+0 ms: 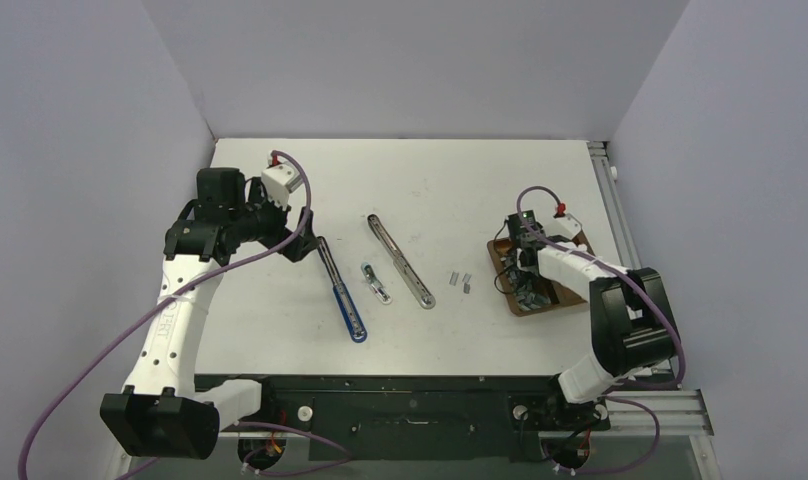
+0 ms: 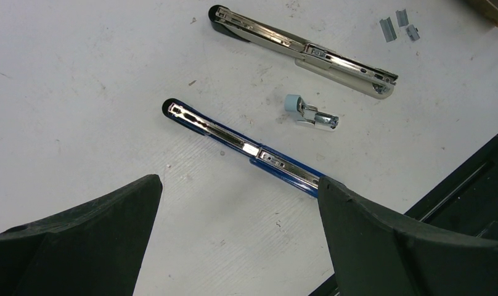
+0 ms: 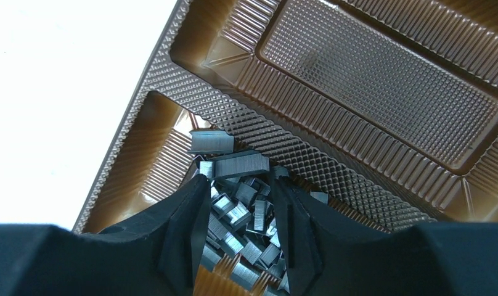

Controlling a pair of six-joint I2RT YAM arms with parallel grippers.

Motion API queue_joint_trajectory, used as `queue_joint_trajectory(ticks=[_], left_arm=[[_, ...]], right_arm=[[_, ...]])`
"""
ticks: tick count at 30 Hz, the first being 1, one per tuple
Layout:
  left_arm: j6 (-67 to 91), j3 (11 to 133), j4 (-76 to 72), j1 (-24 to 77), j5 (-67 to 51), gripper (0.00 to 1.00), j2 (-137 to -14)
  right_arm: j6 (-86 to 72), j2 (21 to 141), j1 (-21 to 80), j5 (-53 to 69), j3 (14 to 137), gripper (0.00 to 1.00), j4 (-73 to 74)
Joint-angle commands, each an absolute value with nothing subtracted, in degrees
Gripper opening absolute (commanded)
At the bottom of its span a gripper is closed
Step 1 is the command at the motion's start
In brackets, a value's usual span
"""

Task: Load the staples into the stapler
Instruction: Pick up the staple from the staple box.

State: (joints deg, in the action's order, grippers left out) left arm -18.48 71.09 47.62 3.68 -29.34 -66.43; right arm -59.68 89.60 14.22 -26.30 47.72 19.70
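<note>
A blue stapler [image 1: 342,296] lies opened out flat on the table; it also shows in the left wrist view [image 2: 246,148]. A silver stapler [image 1: 401,260] lies opened flat beside it [image 2: 302,50]. My left gripper [image 1: 302,246] is open and empty [image 2: 237,185], hovering just left of the blue stapler's far end. Many grey staples [image 3: 240,206] are heaped in one compartment of a brown tray [image 3: 246,117]. My right gripper [image 3: 239,182] is lowered into that heap with its jaws apart, fingers either side of loose strips. In the top view it [image 1: 523,272] is over the tray [image 1: 500,262].
Two or three loose staple strips [image 1: 460,281] lie on the table between the silver stapler and the tray, also in the left wrist view [image 2: 394,24]. A small pale blue-grey part with a metal end [image 2: 309,115] lies between the staplers. The table's near edge is a black rail [image 1: 400,390].
</note>
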Motion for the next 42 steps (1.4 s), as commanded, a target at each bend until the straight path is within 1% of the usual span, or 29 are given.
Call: queue_joint_trajectory(ticks=[1,5,7,13,21,27,34,38,42], left_arm=[[-19.3,73.2,48.3,3.4,-29.8,0.96,-65.1],[-19.7,73.4,48.4,3.4,-29.5,0.96,-65.1],[-19.6,73.5,48.3,3.4,-29.7,0.96,-65.1],[-19.4,73.2,48.4,3.4,-30.2,0.96,-64.9],[-19.4,72.9,48.4,3.4,-30.1,0.96,-64.6],[-19.4,72.8,48.1,3.4,-30.3,0.96,-64.8],[-19.0,72.8,47.7,3.4,-30.7,0.96,-64.9],[-18.9,73.1,47.7,3.4,-30.8,0.96,-65.0],[-18.8,73.1,47.7,3.4,-30.5,0.96,-64.9]], right_arm=[[-61.1,90.7,13.7,-28.2,46.5,0.41,17.1],[-60.8,91.8,13.5,-27.8,46.6,0.41,17.1],[-60.8,91.8,13.4,-27.6,46.5,0.38,17.1],[-59.7,89.5,12.8,-27.3,45.1,0.27,16.3],[-58.7,89.0,12.2,-26.0,45.0,0.17,16.1],[-57.7,85.8,12.2,-25.5,44.4,0.10,17.2],[-55.9,79.2,13.9,-25.3,44.4,0.09,20.4],[-55.3,76.2,18.6,-25.6,45.2,0.09,22.7],[-54.8,76.2,24.9,-25.5,46.7,0.09,24.5]])
